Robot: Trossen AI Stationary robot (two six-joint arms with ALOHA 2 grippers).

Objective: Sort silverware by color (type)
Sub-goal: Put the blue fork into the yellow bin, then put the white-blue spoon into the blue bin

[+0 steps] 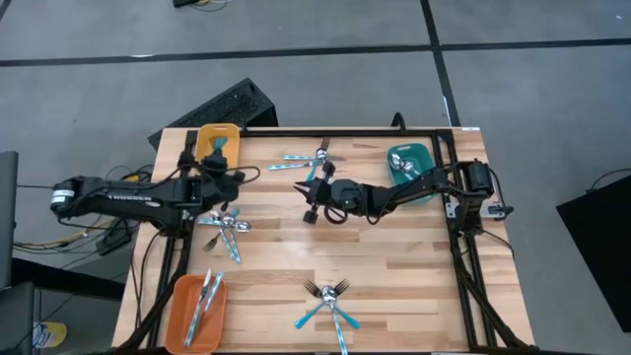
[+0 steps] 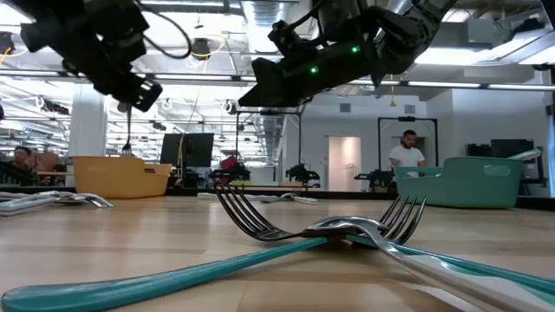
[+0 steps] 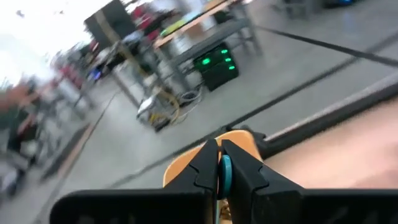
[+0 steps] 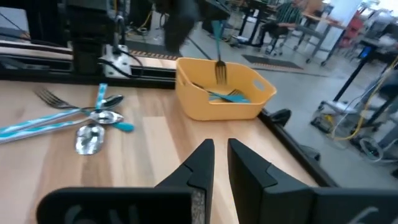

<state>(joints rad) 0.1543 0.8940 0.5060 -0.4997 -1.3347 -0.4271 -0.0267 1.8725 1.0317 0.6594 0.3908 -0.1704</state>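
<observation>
The left arm (image 1: 118, 196) bears white lettering along its side, reading "TROSSEN"; nothing else carries text.

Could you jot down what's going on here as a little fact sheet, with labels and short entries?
Left gripper: shut on a fork, held prongs down over the yellow tray
Right gripper: mid-table, nothing between its fingers
Orange tray: holds a few pieces
Teal tray: holds pieces
Loose silverware: piles near the table's far edge, left side and near edge
</observation>
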